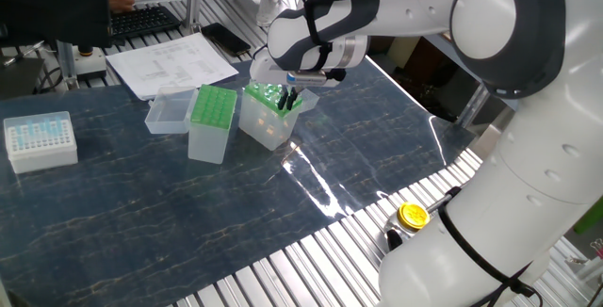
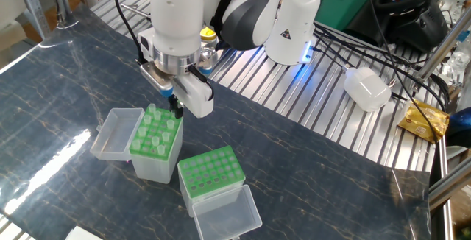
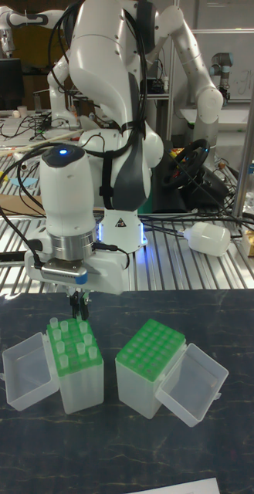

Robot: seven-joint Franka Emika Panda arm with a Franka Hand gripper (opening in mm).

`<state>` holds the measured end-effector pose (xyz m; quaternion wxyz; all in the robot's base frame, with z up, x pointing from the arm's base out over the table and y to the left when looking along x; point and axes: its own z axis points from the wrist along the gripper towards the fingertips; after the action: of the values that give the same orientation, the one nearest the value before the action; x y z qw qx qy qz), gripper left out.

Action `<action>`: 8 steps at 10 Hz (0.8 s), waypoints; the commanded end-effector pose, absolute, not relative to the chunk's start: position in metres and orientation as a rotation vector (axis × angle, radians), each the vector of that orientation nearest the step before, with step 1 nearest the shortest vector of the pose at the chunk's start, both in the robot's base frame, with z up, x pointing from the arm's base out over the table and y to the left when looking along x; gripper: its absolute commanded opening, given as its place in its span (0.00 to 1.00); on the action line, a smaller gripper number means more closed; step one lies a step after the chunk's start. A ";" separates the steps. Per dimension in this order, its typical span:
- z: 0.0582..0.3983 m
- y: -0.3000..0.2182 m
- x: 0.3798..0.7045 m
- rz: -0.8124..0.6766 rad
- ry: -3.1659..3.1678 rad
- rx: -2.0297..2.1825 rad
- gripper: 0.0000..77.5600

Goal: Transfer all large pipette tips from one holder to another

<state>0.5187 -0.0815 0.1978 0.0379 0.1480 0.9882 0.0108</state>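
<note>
Where the dark fingers (image 3: 82,303) hang close together just above the back rows of the tip box (image 2: 156,146), whether they pinch a tip cannot be told. Gripper (image 2: 175,107): pointing straight down over that box. Pipette tips (image 2: 157,132): standing upright in its green top. Empty green-topped box (image 2: 211,176): just beside the tip box, holes bare. Open clear lid (image 2: 114,133): hinged off the tip box's side away from the empty box. White box (image 1: 40,140): well apart from it.
</note>
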 end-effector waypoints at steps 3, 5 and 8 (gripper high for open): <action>0.225 -0.087 0.517 0.011 3.037 0.432 0.02; 0.230 -0.088 0.516 0.011 3.036 0.433 0.02; 0.244 -0.091 0.516 0.014 3.032 0.437 0.02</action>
<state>0.5150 -0.0899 0.2391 0.0366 0.1410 0.9893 0.0042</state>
